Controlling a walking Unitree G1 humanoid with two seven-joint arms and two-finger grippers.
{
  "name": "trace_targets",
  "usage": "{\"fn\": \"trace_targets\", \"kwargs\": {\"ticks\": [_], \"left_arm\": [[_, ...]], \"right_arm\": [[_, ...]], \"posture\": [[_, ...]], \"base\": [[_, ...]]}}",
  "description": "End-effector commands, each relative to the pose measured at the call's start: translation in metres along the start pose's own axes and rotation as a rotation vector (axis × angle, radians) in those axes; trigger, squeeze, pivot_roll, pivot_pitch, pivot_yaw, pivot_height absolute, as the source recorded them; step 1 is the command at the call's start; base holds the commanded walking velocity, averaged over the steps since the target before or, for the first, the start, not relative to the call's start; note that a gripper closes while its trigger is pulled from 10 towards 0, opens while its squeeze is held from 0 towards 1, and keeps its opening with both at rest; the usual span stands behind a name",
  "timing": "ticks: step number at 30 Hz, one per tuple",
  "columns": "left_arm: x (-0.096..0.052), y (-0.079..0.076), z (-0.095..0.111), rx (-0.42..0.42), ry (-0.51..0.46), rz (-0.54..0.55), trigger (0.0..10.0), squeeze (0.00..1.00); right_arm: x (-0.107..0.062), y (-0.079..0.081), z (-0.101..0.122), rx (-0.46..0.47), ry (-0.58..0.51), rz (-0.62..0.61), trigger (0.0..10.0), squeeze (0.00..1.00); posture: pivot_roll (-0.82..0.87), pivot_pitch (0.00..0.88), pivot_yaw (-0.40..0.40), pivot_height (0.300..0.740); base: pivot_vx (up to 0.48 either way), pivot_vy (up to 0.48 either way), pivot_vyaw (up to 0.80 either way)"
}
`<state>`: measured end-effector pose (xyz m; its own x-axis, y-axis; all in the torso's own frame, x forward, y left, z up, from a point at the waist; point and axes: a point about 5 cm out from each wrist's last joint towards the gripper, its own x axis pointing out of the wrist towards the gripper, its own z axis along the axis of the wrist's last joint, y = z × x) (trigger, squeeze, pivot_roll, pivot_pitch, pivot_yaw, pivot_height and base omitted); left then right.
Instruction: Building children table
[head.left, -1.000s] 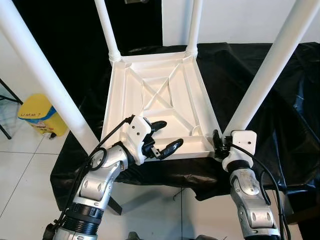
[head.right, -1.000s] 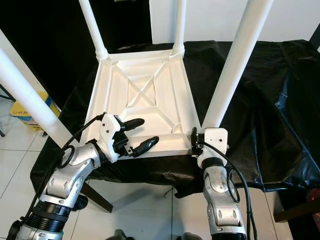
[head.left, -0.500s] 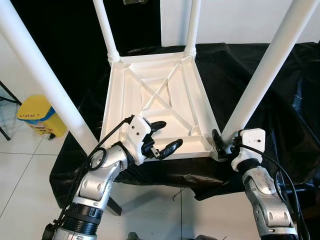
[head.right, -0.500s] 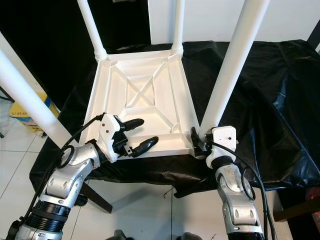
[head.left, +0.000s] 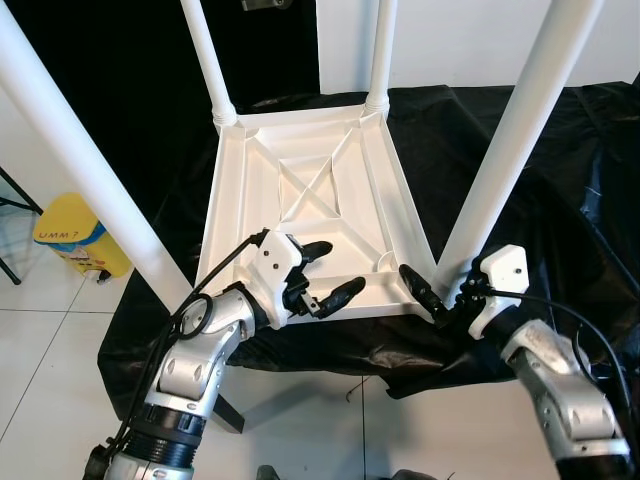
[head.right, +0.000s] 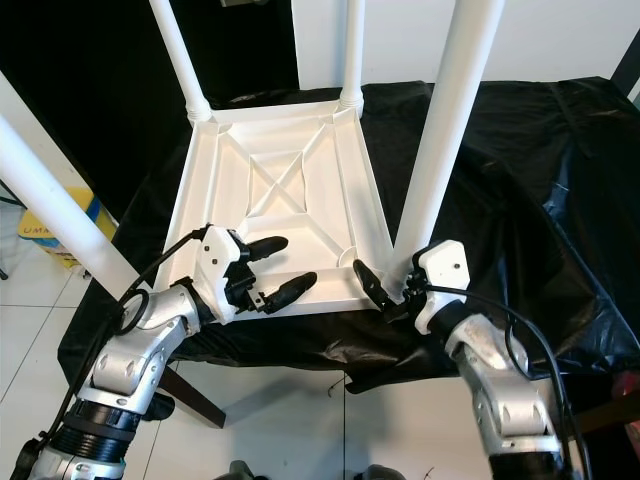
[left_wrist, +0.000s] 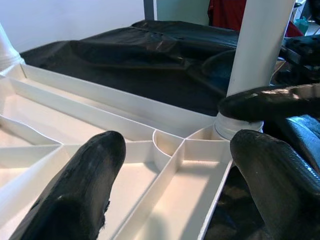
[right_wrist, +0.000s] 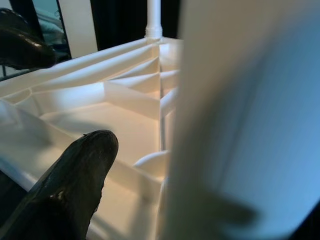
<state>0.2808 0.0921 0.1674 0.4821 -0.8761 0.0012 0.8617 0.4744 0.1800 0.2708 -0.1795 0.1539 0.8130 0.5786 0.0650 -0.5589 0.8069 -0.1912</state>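
- Two hands at the near edge of the upturned children's table (head.left: 310, 190), which lies top-down on a black cloth (head.left: 560, 200) with four white legs standing upward.
- Left hand (head.left: 325, 272): near, at about 7 o'clock of the frame; fingers spread apart and gripping nothing, poised over the ribbed near rail, aimed toward 3 o'clock.
- Right hand (head.left: 425, 295): near, at about 5 o'clock; one black finger lies against the near right corner, just beside the leg's foot. Whether it is parted or closed cannot be told; the wrist view gives one finger and the leg blurred alongside.
- Near right leg (head.left: 510, 150): seated in its corner socket, long axis rising steeply up and away; it lies immediately at 1 o'clock of the right hand, well apart from the left. Judgement: the right arm is the nearer for any seating or twisting of this leg.
- Near left leg (head.left: 90, 170): rises toward 11 o'clock from the near left corner.
- Far legs (head.left: 205, 60): two, upright at the far corners.
- Yellow bin (head.left: 72, 232): on the floor, 9 o'clock.
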Motion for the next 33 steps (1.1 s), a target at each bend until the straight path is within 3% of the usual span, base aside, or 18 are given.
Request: {"fn": "trace_targets", "kwargs": {"ticks": [1, 7, 8, 10, 11, 12, 13, 14, 21, 22, 23, 24, 25, 26, 31, 33], "left_arm": [[-0.001, 0.002, -0.003, -0.017, 0.016, 0.019, 10.0, 0.0], [0.0, 0.001, -0.003, -0.015, 0.017, 0.005, 10.0, 0.0], [0.001, 0.001, -0.002, -0.014, 0.017, 0.004, 10.0, 0.0], [0.001, 0.001, -0.002, -0.013, 0.016, 0.003, 10.0, 0.0], [0.001, 0.001, -0.002, -0.013, 0.015, 0.004, 10.0, 0.0], [0.001, 0.002, -0.002, -0.012, 0.015, 0.007, 10.0, 0.0], [0.001, 0.002, -0.002, -0.012, 0.015, 0.007, 10.0, 0.0], [0.001, 0.002, -0.002, -0.012, 0.015, 0.009, 10.0, 0.0], [-0.001, 0.001, -0.002, -0.012, 0.014, 0.018, 10.0, 0.0], [-0.001, 0.001, -0.003, -0.013, 0.014, 0.02, 10.0, 0.0], [-0.001, 0.001, -0.003, -0.013, 0.014, 0.02, 10.0, 0.0], [-0.001, 0.0, -0.003, -0.013, 0.014, 0.021, 10.0, 0.0], [-0.001, 0.0, -0.003, -0.013, 0.014, 0.021, 10.0, 0.0], [-0.001, 0.0, -0.003, -0.014, 0.014, 0.021, 10.0, 0.0], [0.0, -0.001, -0.004, -0.016, 0.014, 0.02, 10.0, 0.0], [0.001, -0.002, -0.005, -0.019, 0.014, 0.015, 10.0, 0.0]], "right_arm": [[-0.001, -0.007, -0.008, 0.015, 0.037, 0.033, 10.0, 0.0], [0.005, -0.026, -0.016, -0.03, 0.109, 0.097, 10.0, 0.0], [0.007, -0.028, -0.018, -0.029, 0.121, 0.111, 9.1, 0.0], [0.008, -0.029, -0.019, -0.025, 0.128, 0.12, 9.1, 0.0], [0.009, -0.03, -0.02, -0.03, 0.137, 0.128, 3.9, 0.0], [0.009, -0.03, -0.022, -0.033, 0.148, 0.137, 0.9, 0.0], [0.009, -0.03, -0.022, -0.033, 0.148, 0.137, 0.9, 0.0], [0.01, -0.03, -0.023, -0.035, 0.154, 0.143, 0.0, 0.0], [0.007, -0.032, -0.032, -0.027, 0.176, 0.145, 0.0, 0.0], [0.006, -0.032, -0.033, -0.03, 0.179, 0.141, 4.6, 0.0], [0.006, -0.032, -0.033, -0.03, 0.179, 0.141, 4.6, 0.0], [0.006, -0.033, -0.035, -0.035, 0.182, 0.131, 8.0, 0.0], [0.006, -0.033, -0.035, -0.035, 0.182, 0.131, 8.0, 0.0], [0.005, -0.032, -0.039, -0.034, 0.176, 0.078, 10.0, 0.0], [0.004, -0.03, -0.041, -0.031, 0.174, 0.029, 10.0, 0.0], [0.004, -0.029, -0.044, -0.028, 0.192, -0.054, 10.0, 0.0]], "posture": [[-0.1, 0.062, 0.068, 0.74], [-0.1, 0.06, 0.077, 0.74], [-0.1, 0.057, 0.075, 0.74], [-0.1, 0.057, 0.074, 0.74], [-0.1, 0.056, 0.072, 0.74], [-0.1, 0.056, 0.072, 0.74], [-0.1, 0.056, 0.072, 0.74], [-0.09, 0.054, 0.067, 0.74], [-0.09, 0.048, 0.055, 0.74], [-0.09, 0.047, 0.054, 0.74], [-0.09, 0.047, 0.054, 0.74], [-0.09, 0.046, 0.052, 0.74], [-0.09, 0.046, 0.052, 0.74], [-0.09, 0.045, 0.049, 0.74], [-0.1, 0.046, 0.05, 0.74], [-0.1, 0.046, 0.049, 0.74]], "base": [[0.0, 0.0, 0.0], [0.0, 0.0, 0.0], [0.0, 0.0, 0.0], [0.0, 0.0, 0.0], [0.0, 0.0, 0.0], [0.0, 0.0, 0.0], [0.0, 0.0, 0.0], [0.0, 0.0, 0.0], [0.0, 0.0, 0.0], [0.0, 0.0, 0.0], [0.0, 0.0, 0.0], [0.0, 0.0, 0.0], [0.0, 0.0, 0.0], [0.0, 0.0, 0.0], [0.0, 0.0, 0.0], [0.0, 0.0, 0.0]]}}
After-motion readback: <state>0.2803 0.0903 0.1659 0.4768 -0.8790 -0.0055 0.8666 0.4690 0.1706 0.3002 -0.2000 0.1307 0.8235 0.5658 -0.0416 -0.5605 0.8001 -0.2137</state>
